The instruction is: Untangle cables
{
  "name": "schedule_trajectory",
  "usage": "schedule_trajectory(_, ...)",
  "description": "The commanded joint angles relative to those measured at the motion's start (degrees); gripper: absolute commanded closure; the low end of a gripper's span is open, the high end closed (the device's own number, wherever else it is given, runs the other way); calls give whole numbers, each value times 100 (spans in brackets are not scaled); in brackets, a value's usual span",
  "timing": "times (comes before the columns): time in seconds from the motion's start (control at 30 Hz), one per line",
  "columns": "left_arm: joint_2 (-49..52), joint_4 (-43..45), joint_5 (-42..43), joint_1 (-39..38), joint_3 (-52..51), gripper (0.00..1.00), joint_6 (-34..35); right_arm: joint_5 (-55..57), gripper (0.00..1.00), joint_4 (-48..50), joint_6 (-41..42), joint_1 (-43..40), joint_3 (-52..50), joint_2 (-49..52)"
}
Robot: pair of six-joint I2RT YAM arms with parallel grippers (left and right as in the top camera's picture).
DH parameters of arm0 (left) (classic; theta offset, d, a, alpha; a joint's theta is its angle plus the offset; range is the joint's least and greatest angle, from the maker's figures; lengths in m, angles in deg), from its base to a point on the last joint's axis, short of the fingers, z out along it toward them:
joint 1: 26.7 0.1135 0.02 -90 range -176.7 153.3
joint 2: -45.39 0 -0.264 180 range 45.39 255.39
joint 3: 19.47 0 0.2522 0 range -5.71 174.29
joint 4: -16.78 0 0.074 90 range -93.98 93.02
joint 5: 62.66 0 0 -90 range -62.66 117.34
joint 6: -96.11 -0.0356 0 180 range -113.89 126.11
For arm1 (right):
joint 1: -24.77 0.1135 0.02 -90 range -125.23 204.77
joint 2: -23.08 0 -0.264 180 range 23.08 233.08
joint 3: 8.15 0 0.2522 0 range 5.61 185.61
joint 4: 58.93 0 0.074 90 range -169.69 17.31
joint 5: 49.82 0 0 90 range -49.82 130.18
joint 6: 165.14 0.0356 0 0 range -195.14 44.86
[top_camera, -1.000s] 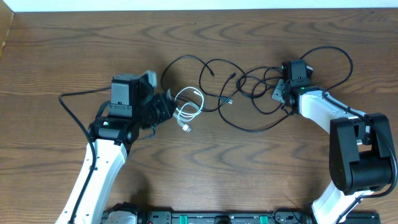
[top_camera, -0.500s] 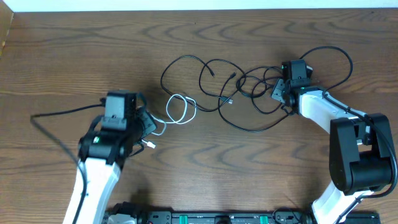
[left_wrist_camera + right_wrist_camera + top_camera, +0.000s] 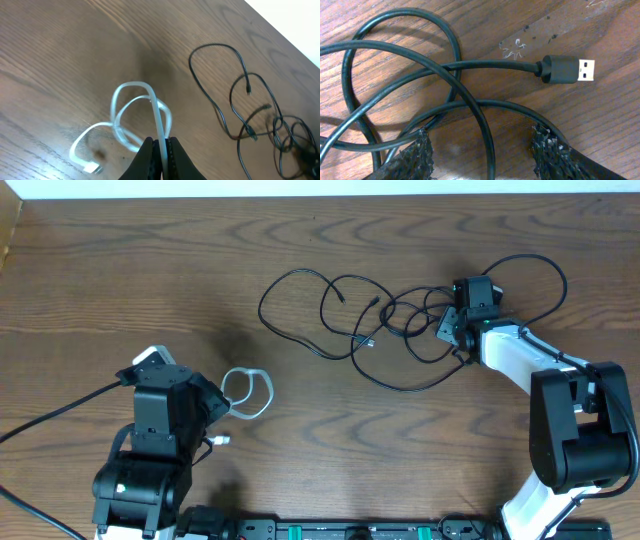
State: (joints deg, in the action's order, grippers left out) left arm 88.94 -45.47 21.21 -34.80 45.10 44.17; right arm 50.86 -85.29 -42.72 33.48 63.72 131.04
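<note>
The left end effector (image 3: pixel 161 150) is clenched on the thin white cord (image 3: pixel 158 120), holding its loops toward the near left corner of the brown wooden bench (image 3: pixel 100 260); this looks meant to isolate it, well apart from the tangled thin black cords (image 3: pixel 490 64) near the far edge, right of middle; the right end effector (image 3: pixel 480 160) is released, fingers astride black strands, seemingly ready to pick one.

Bright even light; soft shadows under cables (image 3: pixel 495 63); sharp focus.
</note>
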Motion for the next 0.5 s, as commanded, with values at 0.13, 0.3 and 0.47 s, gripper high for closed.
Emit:
schedule_trajectory(0.13, 699, 608, -247, -9, 39, 92, 306, -205, 36, -173, 50, 2, -203, 232)
schedule_trajectory(0.3, 1554, 1189, -203, -9, 39, 92, 317, -205, 35, -173, 50, 2, -203, 232)
schedule_trajectory(0.47, 2273, 2205, 619, -9, 42, 92, 315, -203, 34, -175, 50, 2, -203, 232)
